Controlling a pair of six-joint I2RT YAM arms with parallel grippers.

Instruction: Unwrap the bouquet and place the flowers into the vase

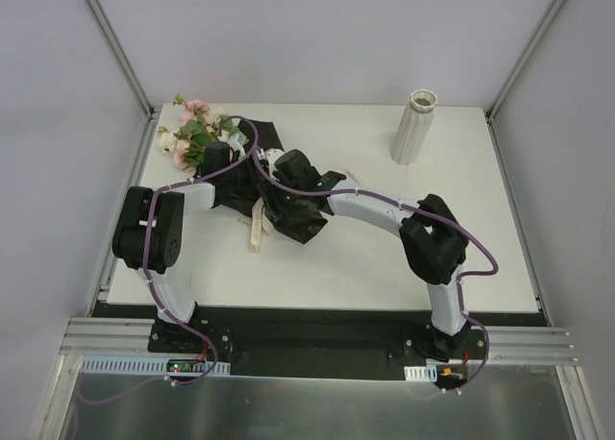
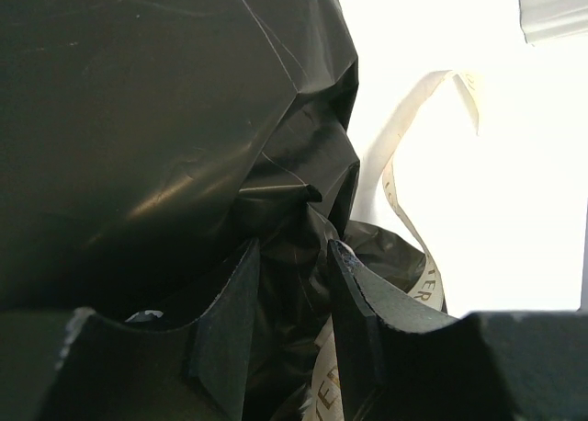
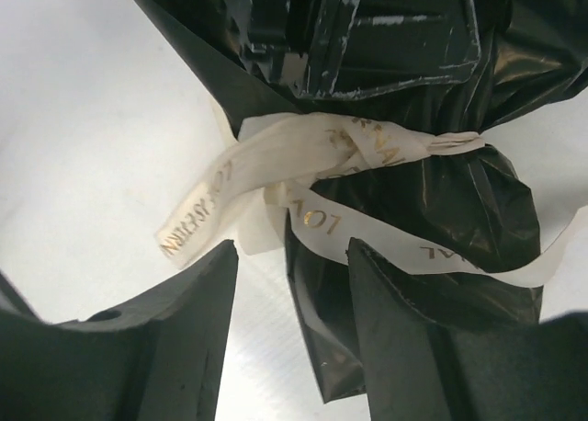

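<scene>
The bouquet lies at the table's back left, its pink and cream flowers (image 1: 192,131) sticking out of the glossy black wrapping (image 1: 261,133). My left gripper (image 1: 238,174) (image 2: 294,256) is shut on a bunched part of the black wrapping (image 2: 138,118), which fills the gap between its fingers. My right gripper (image 1: 281,205) (image 3: 292,256) stands open just short of the cream ribbon (image 3: 312,150), which is tied round the wrapping (image 3: 432,200). A loose fold of paper hangs between its fingers. The white ribbed vase (image 1: 415,128) stands upright at the back right.
A loose ribbon tail (image 1: 256,231) lies on the white table (image 1: 384,267) in front of the bouquet. Another strand of ribbon (image 2: 404,164) curls up beside the left gripper. The vase's bottom edge (image 2: 551,7) shows in the left wrist view. Cage posts rise at the back corners.
</scene>
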